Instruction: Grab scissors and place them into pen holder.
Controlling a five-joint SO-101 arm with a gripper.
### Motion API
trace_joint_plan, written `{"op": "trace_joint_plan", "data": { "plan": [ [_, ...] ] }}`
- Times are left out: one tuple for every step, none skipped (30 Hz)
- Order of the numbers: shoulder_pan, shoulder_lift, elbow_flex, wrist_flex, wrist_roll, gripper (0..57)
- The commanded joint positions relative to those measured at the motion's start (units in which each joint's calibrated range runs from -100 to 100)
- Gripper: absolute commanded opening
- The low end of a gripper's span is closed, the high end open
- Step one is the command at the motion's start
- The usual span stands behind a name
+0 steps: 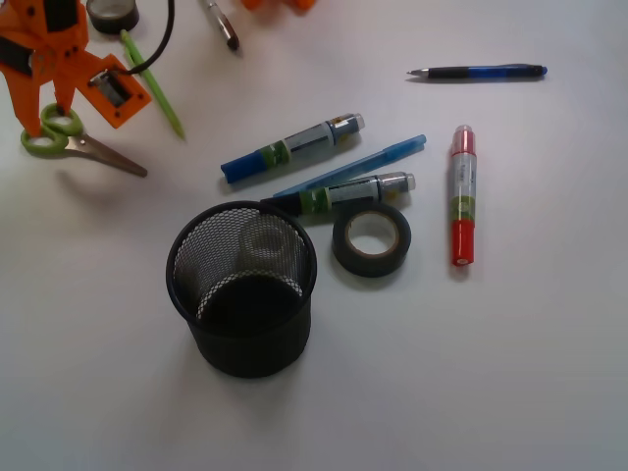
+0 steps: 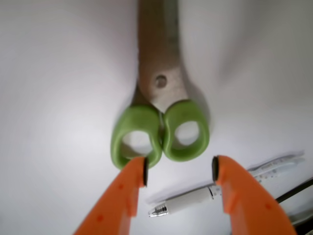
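Observation:
The scissors [image 1: 59,138] lie flat on the white table at the far left, lime-green loop handles to the left and grey blades pointing right. In the wrist view the scissors [image 2: 160,132] lie just ahead of my open gripper [image 2: 180,171], and the left fingertip [image 2: 139,174] overlaps the edge of the left loop. In the front view my orange gripper [image 1: 44,110] hovers right over the handles and holds nothing. The pen holder [image 1: 242,289], a black wire-mesh cup, stands upright in the middle front, well to the right of the scissors.
A slim green pen [image 1: 152,86] and a black cable [image 1: 157,44] lie beside the gripper. A black tape roll [image 1: 371,238], a blue marker, a black marker, a blue pen [image 1: 353,167], a red marker [image 1: 462,194] and a dark pen [image 1: 478,72] lie to the right. A white pen [image 2: 188,200] lies under the jaws.

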Motion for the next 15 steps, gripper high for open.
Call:
{"op": "trace_joint_plan", "data": {
  "plan": [
    [0.4,-0.4,-2.0,-0.3,-0.4,15.0],
    [0.6,-0.4,-1.9,-0.3,-0.5,15.0],
    [0.7,-0.4,-1.9,-0.3,-0.7,15.0],
    [0.8,-0.4,-1.8,-0.3,-0.7,14.9],
    [0.8,-0.4,-1.7,-0.3,-0.7,14.8],
    [0.6,-0.4,-1.7,-0.3,-0.7,14.7],
    [0.4,-0.2,-1.7,-0.2,-0.7,14.7],
    [0.4,0.2,-1.9,0.2,-0.7,14.7],
    [0.6,0.8,-2.2,0.5,-0.7,14.7],
    [0.7,1.5,-2.4,0.9,-0.8,14.7],
    [1.2,2.2,-2.5,1.1,-0.8,14.7],
    [1.7,2.7,-2.5,1.2,-0.9,14.7],
    [2.1,3.0,-2.5,1.3,-1.3,14.6],
    [2.3,3.2,-2.5,1.3,-1.4,14.6],
    [2.3,3.4,-2.5,1.3,-1.4,14.6]
  ]
}}
